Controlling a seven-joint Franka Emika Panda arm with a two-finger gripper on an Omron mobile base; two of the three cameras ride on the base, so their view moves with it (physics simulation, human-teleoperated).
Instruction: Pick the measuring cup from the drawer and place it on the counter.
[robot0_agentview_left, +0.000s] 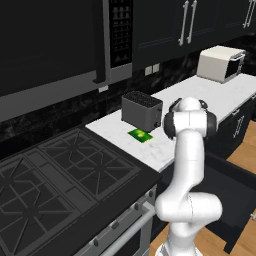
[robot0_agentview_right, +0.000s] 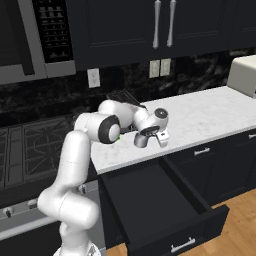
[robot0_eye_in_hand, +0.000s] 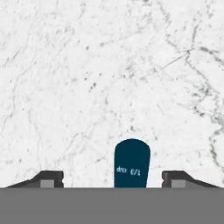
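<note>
Measuring cup: you see its dark blue handle (robot0_eye_in_hand: 132, 162) in the hand view, rounded end up, with small pale lettering on it, standing between the two finger tips over white marble; the grey bowl of the cup shows by the pincer in the right base view.
Pincer: you find the pincer (robot0_agentview_right: 149, 138) pointing down over the front part of the table, just above the open drawer. Its tips stand well apart on either side of the handle, with marble showing in both gaps, so you cannot tell whether it pinches the cup.
Table: the white marble table (robot0_agentview_right: 210, 115) with grey veins runs right from the stove.
Drawer: the black drawer (robot0_agentview_right: 165, 210) is pulled far out below the table edge; you see a dark inside and no cup in it.
Toaster: a dark toaster (robot0_agentview_left: 142, 110) stands on the table beside the stove.
Green item: a small flat green thing (robot0_agentview_left: 140, 135) lies just in front of the toaster.
Stove: the black gas stove (robot0_agentview_left: 60, 170) sits left of the table.
Toaster oven: a pale toaster oven (robot0_agentview_left: 221, 63) stands far along the table.
</note>
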